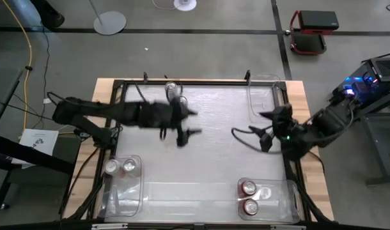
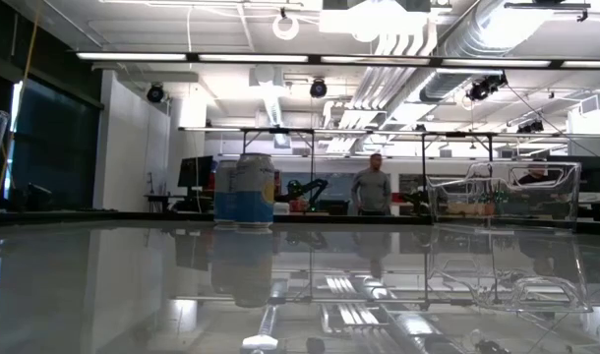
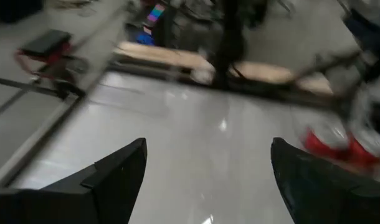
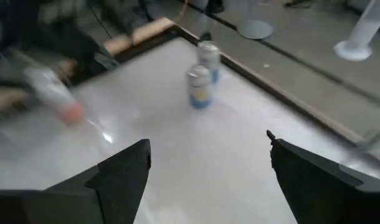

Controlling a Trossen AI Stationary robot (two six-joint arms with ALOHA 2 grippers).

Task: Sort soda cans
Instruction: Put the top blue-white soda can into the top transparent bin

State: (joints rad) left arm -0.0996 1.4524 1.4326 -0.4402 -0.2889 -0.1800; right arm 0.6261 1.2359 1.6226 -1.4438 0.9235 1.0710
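Observation:
Two silver cans with blue markings stand upright on their bases near the table's far edge: one at the edge, one just in front of it; both show in the right wrist view. My left gripper is open, just on the near side of these cans, and holds nothing. My right gripper is open over the table's right half and is empty. Two silver-topped cans stand in the near-left bin. Two red cans stand in the near-right bin.
Clear plastic bins sit at the near-left corner, the near-right corner and the far-right corner; the far-right one holds nothing. A dark frame runs around the table. A person stands far off in the room.

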